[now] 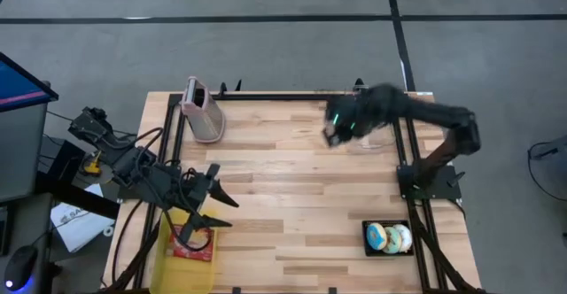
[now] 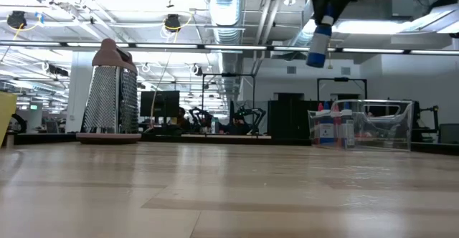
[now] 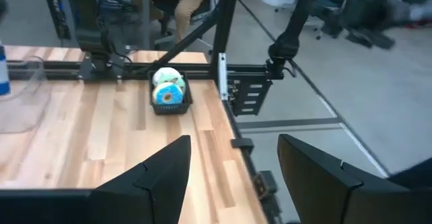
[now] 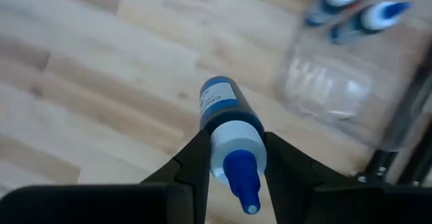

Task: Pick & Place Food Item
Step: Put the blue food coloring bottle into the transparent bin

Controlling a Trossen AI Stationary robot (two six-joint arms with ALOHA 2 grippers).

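A small blue bottle [image 4: 224, 106] with a white collar and a blue nozzle hangs high over the far right part of the table, with my right gripper [image 4: 235, 143] shut on it. The low view shows the bottle [image 2: 318, 46] well above the tabletop. A clear tub [image 4: 337, 75] with more blue-capped bottles stands on the table just beyond it. My left gripper [image 1: 221, 210] stands open at the near left, with nothing between its fingers [image 3: 169, 177]. My right gripper pinches the bottle's white collar [image 4: 236, 137] between its two fingers, just below the nozzle. The fingers come from above and point steeply down. The bottle hangs below them, body down and slightly tilted, clear of the table.
A metal grater [image 1: 202, 110] stands at the far left. A black tray [image 1: 388, 238] of round iced pastries sits at the near right. A yellow bin [image 1: 182, 245] with a red item lies under my left arm. Bare wood [image 1: 292, 197] fills the table's middle.
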